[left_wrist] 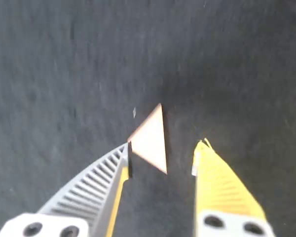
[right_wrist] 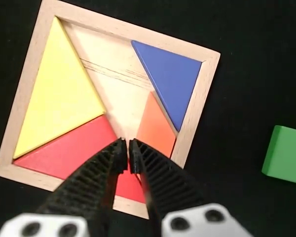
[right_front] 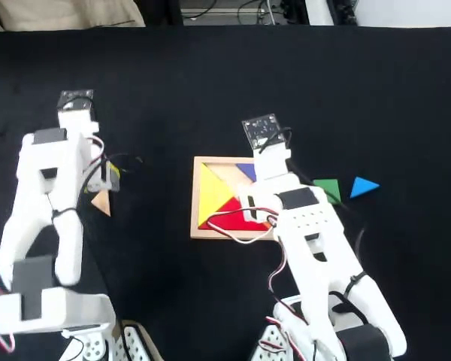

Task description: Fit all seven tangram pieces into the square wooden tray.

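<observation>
Right gripper [right_wrist: 127,149] above tray [right_wrist: 196,108] of four pieces [right_wrist: 59,94] [right_wrist: 69,153] [right_wrist: 172,81] [right_wrist: 155,131]; three outside [right_front: 327,188] [right_front: 363,186] [right_front: 101,201].

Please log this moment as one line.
left end effector: open at tan triangle | right end effector: shut above tray | tray: partly filled

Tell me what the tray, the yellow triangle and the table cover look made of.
Tray: pale bare wood, matte; grain lines show on its floor and rim.
Yellow triangle: likely painted wood, with flat even colour and little sheen. No grain is visible, so plastic cannot be ruled out.
Table cover: black cloth or felt, judging by its soft, mottled nap.
</observation>
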